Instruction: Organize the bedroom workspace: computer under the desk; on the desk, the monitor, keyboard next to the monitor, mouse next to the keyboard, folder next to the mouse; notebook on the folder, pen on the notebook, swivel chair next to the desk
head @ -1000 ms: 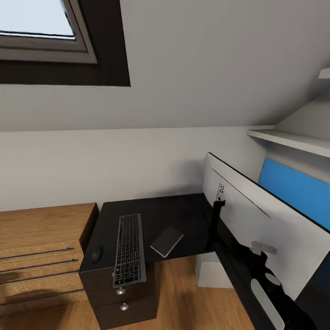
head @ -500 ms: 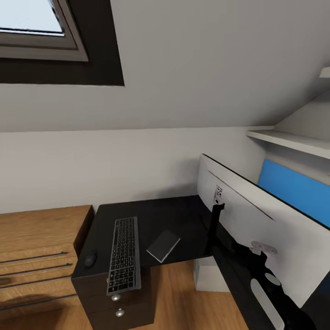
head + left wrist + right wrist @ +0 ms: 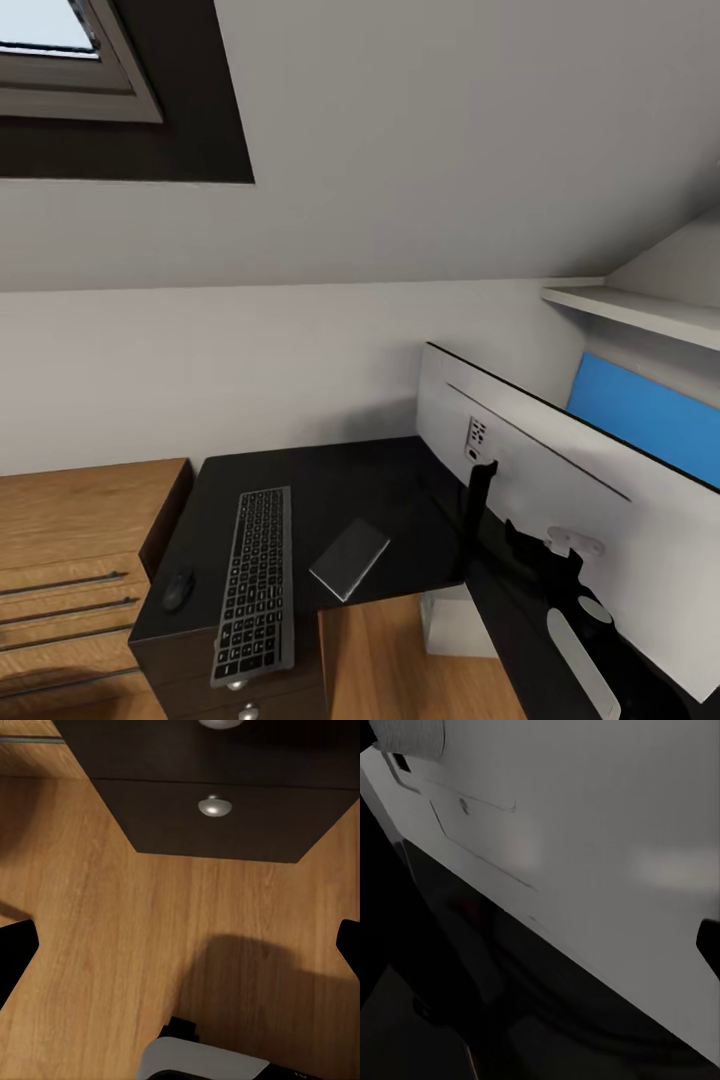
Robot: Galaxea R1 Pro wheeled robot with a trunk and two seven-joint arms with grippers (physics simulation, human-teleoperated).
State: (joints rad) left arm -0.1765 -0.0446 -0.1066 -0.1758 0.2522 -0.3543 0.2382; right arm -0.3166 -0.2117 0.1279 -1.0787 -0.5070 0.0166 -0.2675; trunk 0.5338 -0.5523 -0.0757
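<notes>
The monitor [image 3: 560,500], long axis slanting across the counter's [image 3: 390,480] right part, fronts the right pincer, not held by it.

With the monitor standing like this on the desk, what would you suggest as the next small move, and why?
Probably leave the monitor where it is, on the desk. It stands on the right part of the desk, while the bare patch behind the keyboard and the small grey pad looks free.

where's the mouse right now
In the head view the mouse sits at the left end of the black desk, just left of the keyboard.
</notes>
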